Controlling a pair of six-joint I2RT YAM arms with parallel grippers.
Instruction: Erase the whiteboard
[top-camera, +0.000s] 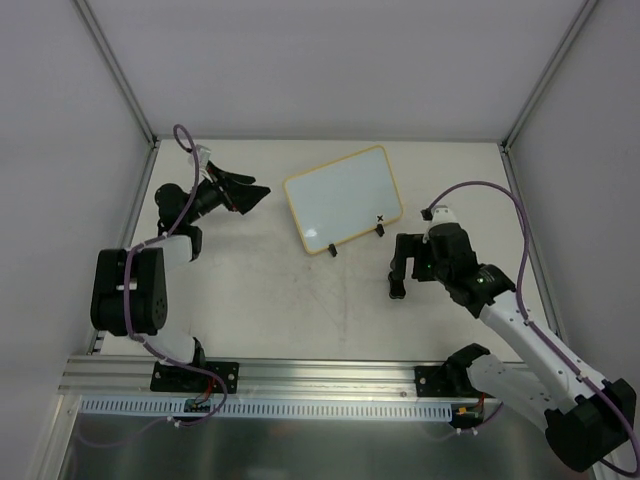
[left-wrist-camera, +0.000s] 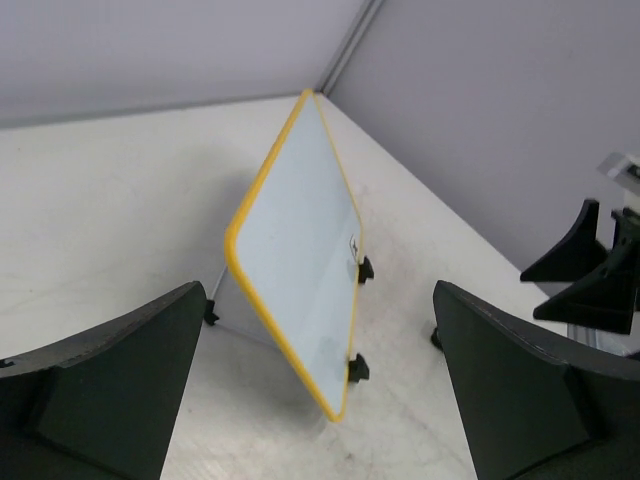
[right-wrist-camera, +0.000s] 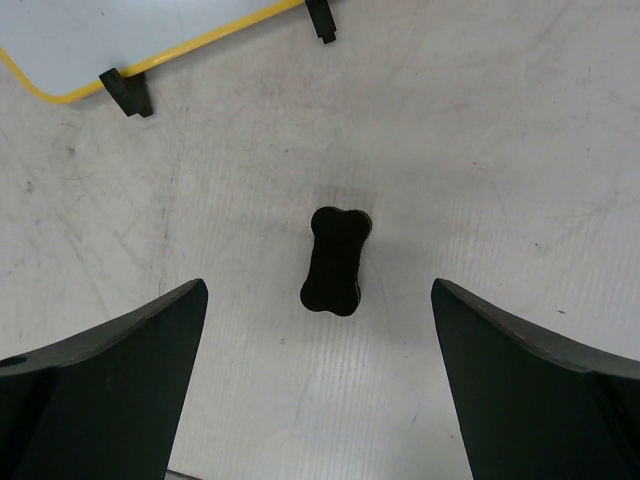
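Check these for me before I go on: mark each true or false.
1. The right jaws are shut on the eraser. False: they are open, and the eraser lies between them untouched.
2. The whiteboard stands tilted on its clip feet. True.
3. The left jaws are open and hold nothing. True.
4. The eraser rests on the whiteboard. False: it lies on the table, apart from the board's edge.
5. The board's face is covered in writing. False: only a small black mark near one corner shows.
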